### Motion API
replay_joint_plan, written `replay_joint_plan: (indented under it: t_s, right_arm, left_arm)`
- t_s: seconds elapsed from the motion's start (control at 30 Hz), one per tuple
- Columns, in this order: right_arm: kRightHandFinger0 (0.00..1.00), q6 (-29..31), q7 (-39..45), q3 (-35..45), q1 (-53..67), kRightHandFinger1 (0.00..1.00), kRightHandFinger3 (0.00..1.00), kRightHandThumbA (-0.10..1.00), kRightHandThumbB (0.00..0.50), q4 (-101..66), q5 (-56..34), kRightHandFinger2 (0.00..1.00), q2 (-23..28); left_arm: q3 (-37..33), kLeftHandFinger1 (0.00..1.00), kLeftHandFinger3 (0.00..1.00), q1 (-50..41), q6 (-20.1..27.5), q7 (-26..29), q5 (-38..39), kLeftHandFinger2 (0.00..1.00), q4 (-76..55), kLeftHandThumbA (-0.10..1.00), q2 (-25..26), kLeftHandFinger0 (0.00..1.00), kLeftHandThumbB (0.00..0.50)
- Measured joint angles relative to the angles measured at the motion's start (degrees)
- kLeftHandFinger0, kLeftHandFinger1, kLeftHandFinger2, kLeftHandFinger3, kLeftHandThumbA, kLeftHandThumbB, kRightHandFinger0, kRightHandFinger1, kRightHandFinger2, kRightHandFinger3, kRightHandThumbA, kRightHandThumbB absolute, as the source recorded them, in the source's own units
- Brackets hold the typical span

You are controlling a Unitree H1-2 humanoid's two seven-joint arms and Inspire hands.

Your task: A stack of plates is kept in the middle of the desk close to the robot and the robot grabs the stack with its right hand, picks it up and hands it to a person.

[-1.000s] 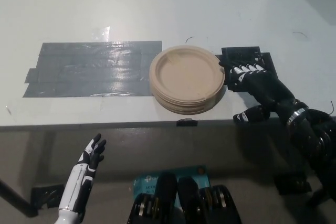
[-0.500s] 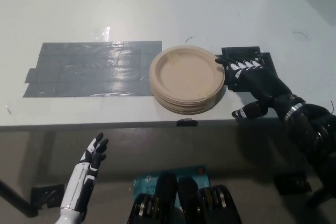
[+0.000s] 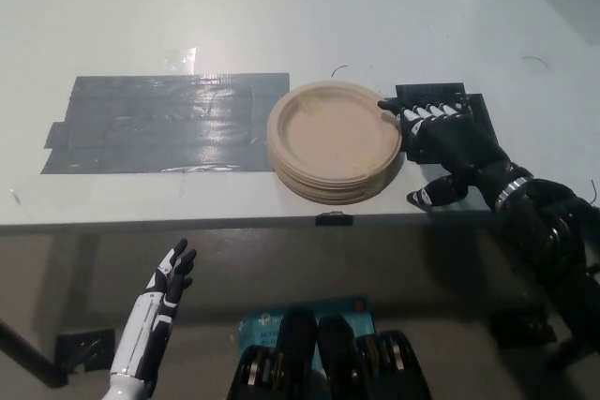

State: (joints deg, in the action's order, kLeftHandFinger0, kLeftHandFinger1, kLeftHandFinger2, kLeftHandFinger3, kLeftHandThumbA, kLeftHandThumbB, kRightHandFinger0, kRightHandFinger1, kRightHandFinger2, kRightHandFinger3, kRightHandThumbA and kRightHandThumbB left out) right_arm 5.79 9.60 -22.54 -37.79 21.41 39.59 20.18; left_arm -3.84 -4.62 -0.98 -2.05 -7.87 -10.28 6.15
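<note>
Left hand: I see my white left hand (image 3: 164,289) lowest in view, below the counter's front edge at the lower left, resting; its fingers (image 3: 181,260) are spread apart and hold nothing.
Counter edge: the counter (image 3: 141,203) is a smooth, matte white slab with a straight front lip; a small dark tab (image 3: 335,219) sits on that lip just below the plates.
Right hand: my black right hand (image 3: 448,147) comes in from the right, glossy and segmented, lying over the counter just beside the plates. Its fingers (image 3: 424,115) are stretched wide toward the stack's right rim, with the foremost tip at or touching the rim; the thumb juts toward the counter's front edge. It grips nothing.
Plates: the stack of plates (image 3: 335,140) stands in the middle of the counter near its front edge. They are round, pale tan, dull-surfaced like paper or pulp, with a shallow well and a raised rim; several layered edges show on the near side.
Tape patch: a wide rectangle of grey tape (image 3: 164,122), shiny and wrinkled, lies flat to the left of the stack, its right end touching or slipping under the plates.
Black pad: a flat black square piece (image 3: 473,105) lies under and behind my right hand's fingers.
</note>
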Motion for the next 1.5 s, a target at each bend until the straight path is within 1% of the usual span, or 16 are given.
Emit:
replay_joint_plan:
  t_s: [0.23,0.43,0.53,0.73,0.77,0.8,0.83,0.93,0.97,1.07,1.13,1.2,1.37,1.43,1.47,1.5]
  right_arm:
    - [1.0,1.1,-2.8,-1.1,-2.0,1.0,1.0,1.0,0.438,4.3,1.2,1.0,-0.6]
    - [1.0,2.0,-4.8,-1.9,-3.4,1.0,1.0,1.0,0.431,6.4,2.1,1.0,-1.8]
    - [1.0,2.5,-5.7,-2.5,-3.5,1.0,1.0,1.0,0.442,7.5,2.5,1.0,-2.6]
    - [1.0,2.8,-7.3,-2.7,-3.5,1.0,1.0,1.0,0.444,9.0,2.8,1.0,-4.0]
    - [1.0,2.9,-7.8,-2.8,-3.5,1.0,1.0,0.98,0.455,9.3,2.9,1.0,-4.2]
    - [1.0,2.9,-7.9,-2.8,-3.5,1.0,1.0,0.97,0.444,9.4,2.9,1.0,-4.2]
    - [1.0,3.1,-8.4,-3.0,-3.5,1.0,1.0,0.97,0.443,9.9,2.9,1.0,-4.4]
    - [1.0,3.3,-9.0,-3.2,-3.5,1.0,1.0,0.98,0.467,10.3,2.9,1.0,-4.4]
    - [1.0,3.5,-9.4,-3.5,-3.5,1.0,1.0,0.99,0.467,10.6,3.0,1.0,-4.6]
    - [1.0,3.9,-10.3,-4.2,-3.5,1.0,1.0,0.99,0.474,11.0,3.2,1.0,-4.6]
    - [1.0,4.2,-10.6,-4.7,-3.7,1.0,1.0,0.94,0.487,11.3,3.5,1.0,-4.6]
    - [1.0,4.3,-10.7,-5.2,-3.8,1.0,1.0,0.92,0.492,11.5,3.8,1.0,-4.6]
    - [1.0,4.5,-11.0,-6.7,-4.0,1.0,1.0,0.91,0.5,12.3,4.9,1.0,-4.5]
    - [1.0,4.8,-11.4,-7.6,-4.3,1.0,1.0,0.89,0.5,12.5,5.5,1.0,-4.4]
    - [1.0,5.0,-11.7,-8.0,-4.5,1.0,1.0,0.8,0.5,12.7,5.9,1.0,-4.3]
    - [1.0,5.2,-12.0,-8.6,-4.8,1.0,1.0,0.62,0.5,12.9,6.4,1.0,-4.2]
  left_arm:
    - [-0.3,1.0,1.0,-0.1,0.0,0.0,0.0,1.0,0.0,1.0,0.1,1.0,0.0]
    - [-0.5,1.0,1.0,-0.1,0.0,0.0,0.0,1.0,0.0,1.0,0.1,1.0,0.0]
    - [-0.5,1.0,1.0,-0.1,0.0,0.0,0.0,1.0,0.0,1.0,0.1,1.0,0.0]
    - [-0.5,1.0,1.0,-0.1,0.1,0.0,0.0,1.0,0.0,1.0,0.1,1.0,0.0]
    - [-0.5,1.0,1.0,-0.1,0.0,0.0,0.0,1.0,0.0,1.0,0.1,1.0,0.0]
    - [-0.5,1.0,1.0,-0.1,0.0,0.0,0.0,1.0,0.0,1.0,0.1,1.0,0.0]
    - [-0.5,1.0,1.0,-0.1,0.1,0.0,0.1,1.0,0.0,1.0,0.2,1.0,0.0]
    - [-0.5,1.0,1.0,0.0,0.1,0.0,0.1,1.0,0.0,1.0,0.2,1.0,0.0]
    - [-0.5,1.0,1.0,0.2,0.0,0.0,0.1,1.0,0.0,1.0,0.2,1.0,0.0]
    - [-0.5,1.0,1.0,0.5,0.0,0.0,0.1,1.0,0.0,1.0,0.4,1.0,0.0]
    - [-0.5,1.0,1.0,0.8,0.0,0.0,0.0,1.0,0.0,1.0,0.4,1.0,0.0]
    - [-0.5,1.0,1.0,1.2,-0.1,0.0,0.0,1.0,0.0,1.0,0.5,1.0,0.0]
    - [-0.5,1.0,1.0,2.0,-0.1,0.0,0.0,1.0,0.0,1.0,0.6,1.0,0.0]
    - [-0.5,1.0,1.0,2.1,-0.1,0.0,0.0,1.0,0.0,1.0,0.6,1.0,0.0]
    - [-0.5,1.0,1.0,2.1,-0.1,0.0,0.0,1.0,0.0,1.0,0.7,1.0,0.0]
    - [-0.5,1.0,1.0,2.2,-0.1,0.0,0.1,1.0,0.0,1.0,0.7,1.0,0.0]
